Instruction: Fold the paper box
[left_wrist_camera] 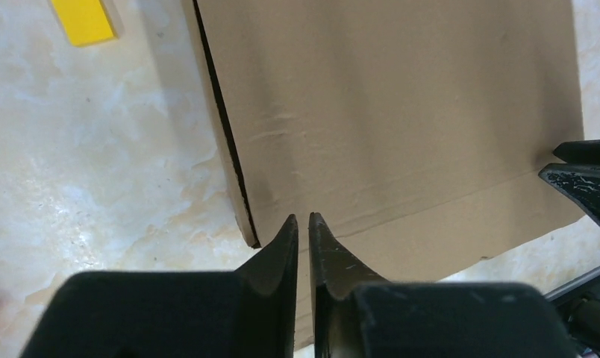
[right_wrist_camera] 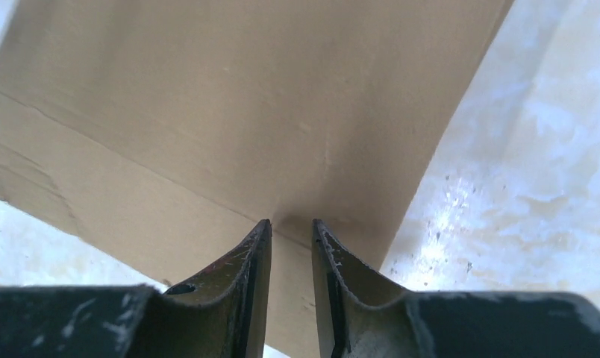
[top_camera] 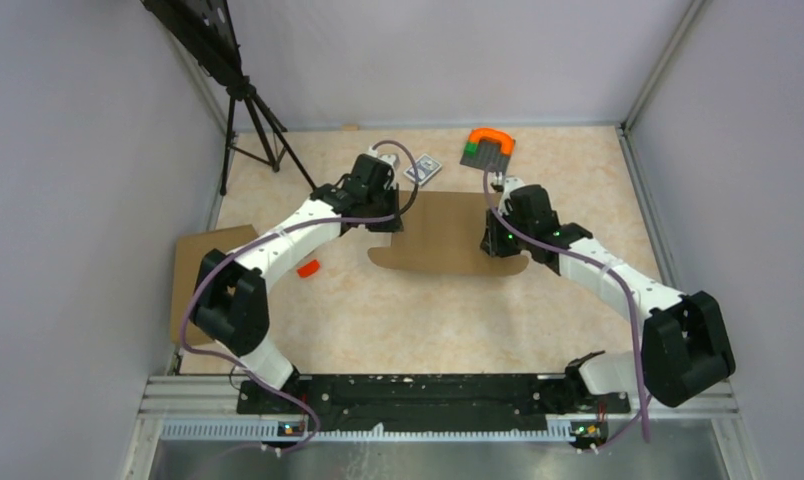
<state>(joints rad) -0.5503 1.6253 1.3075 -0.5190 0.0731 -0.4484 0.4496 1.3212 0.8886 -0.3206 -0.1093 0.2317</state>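
The paper box (top_camera: 448, 235) lies as a flat brown cardboard sheet in the middle of the table, with a rounded flap toward the near edge. My left gripper (top_camera: 398, 218) is at its left edge. In the left wrist view its fingertips (left_wrist_camera: 303, 220) point down at the sheet (left_wrist_camera: 401, 112) near a crease, with only a thin slit between them and nothing in it. My right gripper (top_camera: 494, 240) is over the sheet's right part. Its jaws (right_wrist_camera: 291, 224) stand a little apart, tips at a crease of the cardboard (right_wrist_camera: 245, 97), holding nothing.
A second brown cardboard piece (top_camera: 203, 280) lies at the table's left edge. A small orange piece (top_camera: 308, 267) sits near the left arm. At the back are a grey plate with an orange arch (top_camera: 488, 147), a small card (top_camera: 423, 168) and a tripod (top_camera: 250, 120). A yellow block (left_wrist_camera: 84, 20) lies left of the sheet.
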